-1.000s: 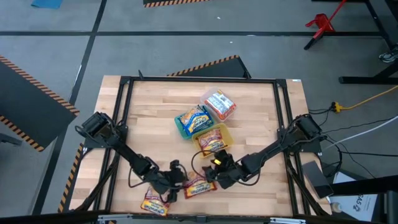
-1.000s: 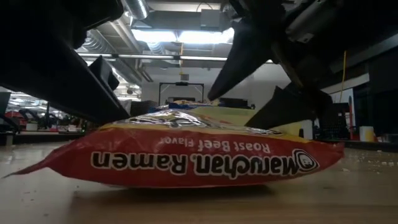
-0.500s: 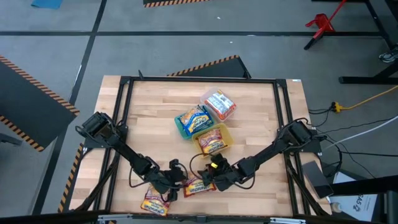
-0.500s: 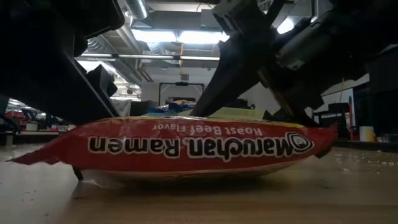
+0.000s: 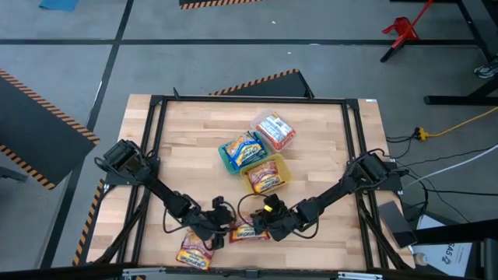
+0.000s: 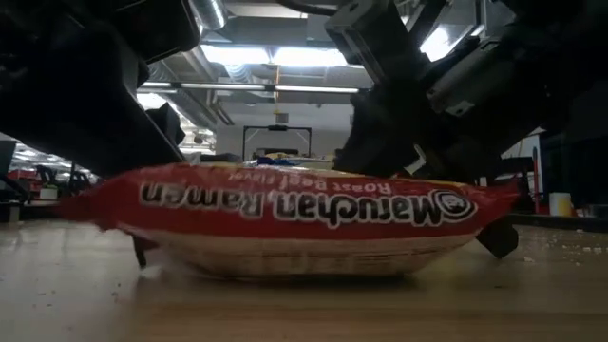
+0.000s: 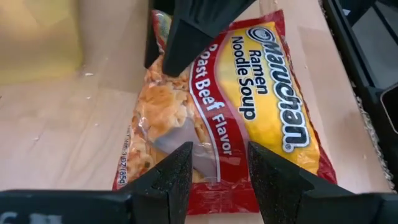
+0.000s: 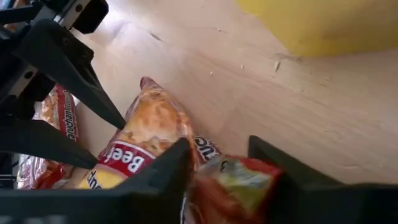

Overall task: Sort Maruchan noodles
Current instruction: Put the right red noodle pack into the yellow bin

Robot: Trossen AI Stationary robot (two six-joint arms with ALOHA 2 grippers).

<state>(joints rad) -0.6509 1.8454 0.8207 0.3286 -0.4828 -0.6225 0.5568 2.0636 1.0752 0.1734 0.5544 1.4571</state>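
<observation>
A red-and-yellow Maruchan Roast Beef packet [image 5: 245, 232] lies near the table's near edge between my two grippers. It fills the low view [image 6: 285, 218]. My right gripper [image 5: 262, 226] is at its right end, still closing on it. My left gripper [image 5: 221, 229] is at its left end, open. In the left wrist view its fingers [image 7: 217, 171] stand over that end of the packet [image 7: 249, 118]; I cannot tell whether they touch it. A second red-and-yellow packet [image 5: 193, 253] lies flat by the near edge. My right gripper is closing on the packet's crumpled right end [image 8: 231, 182] with its two fingers [image 8: 163, 177], coming slanting down from the table's right. The packet is partly raised in the low view, its underside [image 6: 294, 264] showing above the table.
Three shallow containers sit mid-table, each with a packet inside: teal [image 5: 226, 158], yellow [image 5: 265, 176] and clear [image 5: 274, 131]. The yellow one [image 8: 323, 25] is close behind my right gripper. A black frame [image 5: 156, 140] runs round the table's edges.
My right gripper has moved toward the table's left, closing in on the packet's right end, and is closing its fingers on it. The packet has shifted slightly left and risen from lying flat, its left end lifting off the table.
</observation>
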